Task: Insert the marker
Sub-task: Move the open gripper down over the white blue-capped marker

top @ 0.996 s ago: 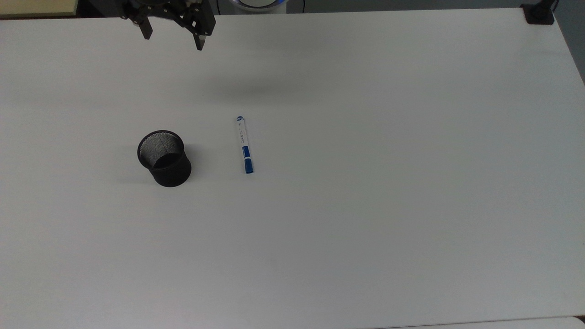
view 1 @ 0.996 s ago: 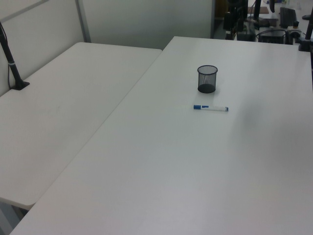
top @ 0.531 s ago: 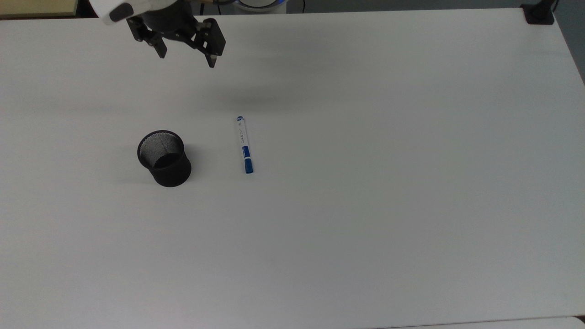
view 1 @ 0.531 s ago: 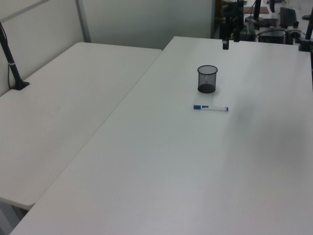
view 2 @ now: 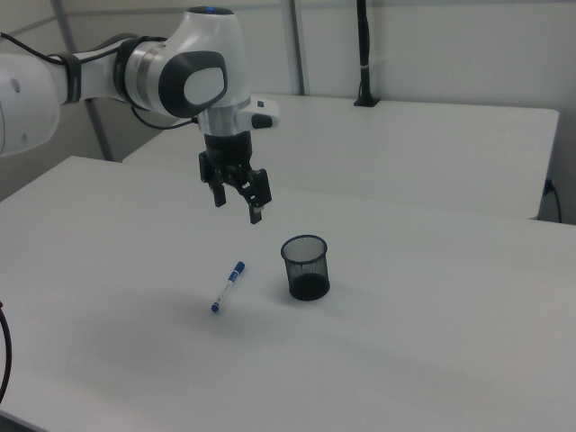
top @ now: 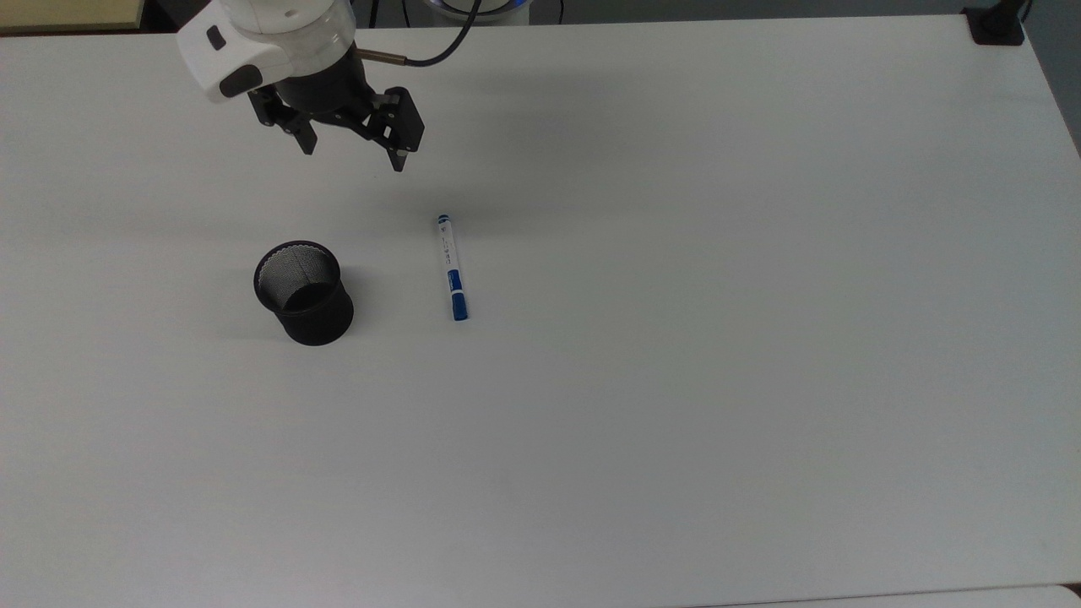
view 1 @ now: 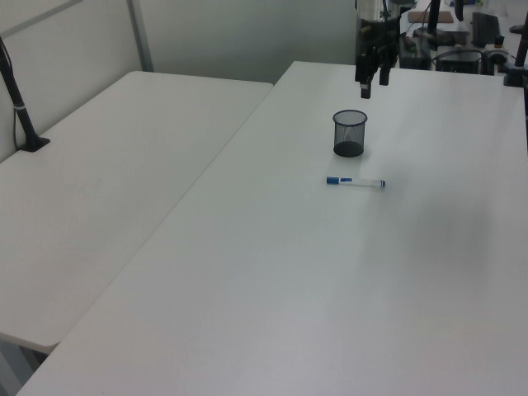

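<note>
Moved: I saw the gripper (top: 355,157) come further out over the table (top: 718,338) than before.
Gripper: wide open, holding nothing.
Marker (top: 451,267): lay flat beside the cup (top: 303,292), same spot.

The arm's claw (top: 352,156) hangs pointing down, its two fingers spread wide and empty.

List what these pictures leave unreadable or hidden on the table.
1. The print on the marker barrel: too small to read in the top view.
2. The inner floor of the mesh cup: dark in the top view, and its wall screens it in the right view.
3. The arm above the open gripper: cut off by the left view's upper edge.
</note>
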Tool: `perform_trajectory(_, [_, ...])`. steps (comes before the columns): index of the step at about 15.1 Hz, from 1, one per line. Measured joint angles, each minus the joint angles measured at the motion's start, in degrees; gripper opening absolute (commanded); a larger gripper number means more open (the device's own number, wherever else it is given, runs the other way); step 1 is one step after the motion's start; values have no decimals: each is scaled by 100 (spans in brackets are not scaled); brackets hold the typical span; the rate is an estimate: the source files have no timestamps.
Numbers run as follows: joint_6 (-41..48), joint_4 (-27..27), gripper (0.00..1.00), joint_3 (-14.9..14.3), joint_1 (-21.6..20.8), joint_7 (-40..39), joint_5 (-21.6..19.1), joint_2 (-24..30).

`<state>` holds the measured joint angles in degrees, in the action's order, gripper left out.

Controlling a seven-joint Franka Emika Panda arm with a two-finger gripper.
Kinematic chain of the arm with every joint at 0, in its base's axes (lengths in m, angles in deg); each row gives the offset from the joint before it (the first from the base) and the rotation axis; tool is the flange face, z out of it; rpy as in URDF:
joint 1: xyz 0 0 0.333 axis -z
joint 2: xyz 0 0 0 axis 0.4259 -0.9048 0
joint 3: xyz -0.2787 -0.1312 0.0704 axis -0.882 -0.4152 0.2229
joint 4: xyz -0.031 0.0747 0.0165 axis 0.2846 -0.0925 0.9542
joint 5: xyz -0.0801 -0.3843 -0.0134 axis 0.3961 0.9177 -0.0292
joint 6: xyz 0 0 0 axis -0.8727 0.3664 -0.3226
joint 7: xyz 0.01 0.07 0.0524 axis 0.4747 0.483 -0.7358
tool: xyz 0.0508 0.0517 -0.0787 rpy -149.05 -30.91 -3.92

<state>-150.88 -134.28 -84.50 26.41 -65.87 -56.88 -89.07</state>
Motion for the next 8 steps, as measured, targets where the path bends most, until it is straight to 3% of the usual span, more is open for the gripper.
perform_trajectory(8, [-18, -20, 100, 15, -134, -161, 114, -111])
